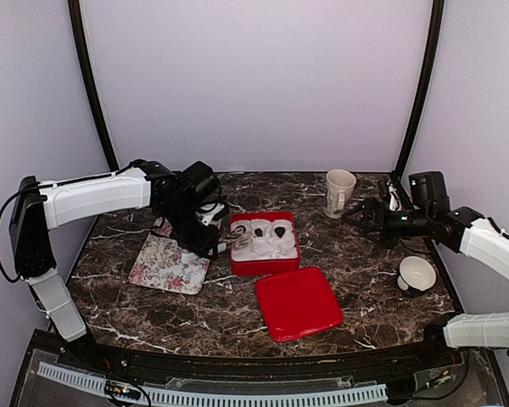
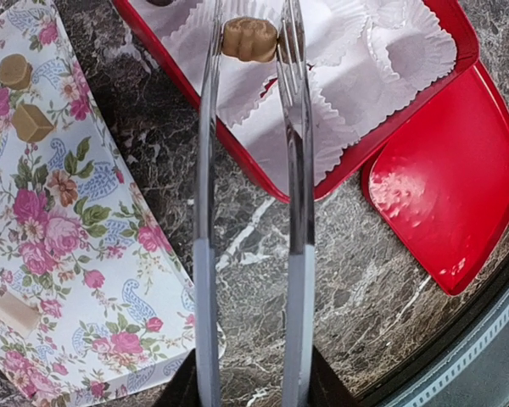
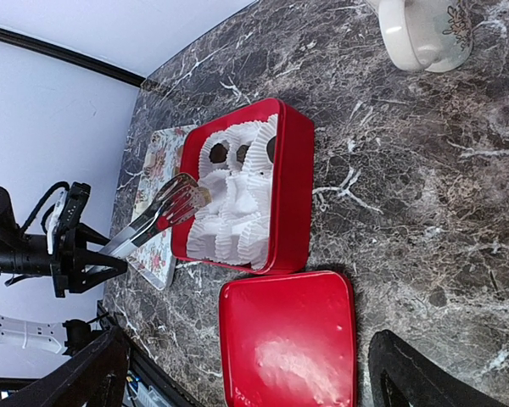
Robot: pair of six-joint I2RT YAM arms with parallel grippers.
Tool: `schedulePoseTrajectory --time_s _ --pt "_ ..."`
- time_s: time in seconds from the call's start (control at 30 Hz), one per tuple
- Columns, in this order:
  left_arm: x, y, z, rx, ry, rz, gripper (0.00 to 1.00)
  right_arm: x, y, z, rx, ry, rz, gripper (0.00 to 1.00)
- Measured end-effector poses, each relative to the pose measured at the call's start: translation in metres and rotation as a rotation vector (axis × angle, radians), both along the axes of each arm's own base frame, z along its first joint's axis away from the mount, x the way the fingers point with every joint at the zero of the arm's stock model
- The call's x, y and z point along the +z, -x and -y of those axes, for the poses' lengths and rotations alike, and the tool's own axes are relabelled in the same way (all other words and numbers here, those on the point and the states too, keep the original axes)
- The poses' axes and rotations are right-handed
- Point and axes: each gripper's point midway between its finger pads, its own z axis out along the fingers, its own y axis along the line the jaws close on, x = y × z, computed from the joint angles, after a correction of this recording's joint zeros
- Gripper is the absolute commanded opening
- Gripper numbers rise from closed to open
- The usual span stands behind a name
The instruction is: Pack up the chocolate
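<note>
Left gripper (image 1: 233, 231) first: it's narrowed right down, and its long slim fingers (image 2: 299, 170) are pinching a tan chocolate (image 2: 249, 39) by its two sides, up at the very tips. That piece hangs over the near-left part of the red box (image 1: 263, 265), above the white paper cups (image 2: 407, 51) lining it. Several cups on this side look vacant. In the far row, dark chocolates (image 3: 243, 153) already sit in their cups.

Off to the left is the floral mat (image 1: 168, 264), with one more tan piece (image 2: 32, 123) lying on it and a neighbour (image 2: 15, 70) just beside it. The red lid (image 1: 299, 303) lies flat on the bench (image 1: 365, 263), in front of the box.

My read on handling: this thing is tiny, light and rigid, but smooth and waxy, so it could squirt out of those thin fingers. Squeeze too hard and it could chip or mark. The grip across the flat flanks looks right. I'd lower it well into a cup before letting go, because that paper is flimsy and may tip.

The right gripper (image 1: 359, 214) is spread wide and holds nothing, parked near the mug (image 1: 339, 192), well apart from the box.
</note>
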Motion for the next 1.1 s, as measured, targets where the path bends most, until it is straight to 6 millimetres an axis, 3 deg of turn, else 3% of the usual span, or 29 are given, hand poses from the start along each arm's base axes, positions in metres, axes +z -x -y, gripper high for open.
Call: schedulePoseTrajectory --time_s 0.4,0.5,0.6,0.77,0.9,1.1 --pt "0.013 -0.007 0.005 0.004 0.024 0.032 0.38 0.0 0.0 0.0 0.0 0.0 0.0 1.0" --pt "0.026 -0.009 -0.002 0.031 0.047 0.046 0.38 0.0 0.0 0.0 0.001 0.0 0.0 1.0" --pt "0.051 -0.018 -0.018 0.091 0.104 0.086 0.38 -0.001 0.0 0.0 0.001 0.0 -0.002 1.0" --pt "0.081 -0.036 -0.075 0.256 0.162 0.151 0.38 -0.002 -0.002 -0.001 0.002 0.001 -0.005 1.0" --pt "0.068 -0.043 -0.107 0.35 0.134 0.13 0.38 -0.005 -0.002 -0.001 0.002 0.004 -0.014 1.0" --pt "0.032 -0.034 -0.115 0.366 0.077 0.041 0.39 -0.006 -0.002 -0.001 0.002 0.005 -0.016 1.0"
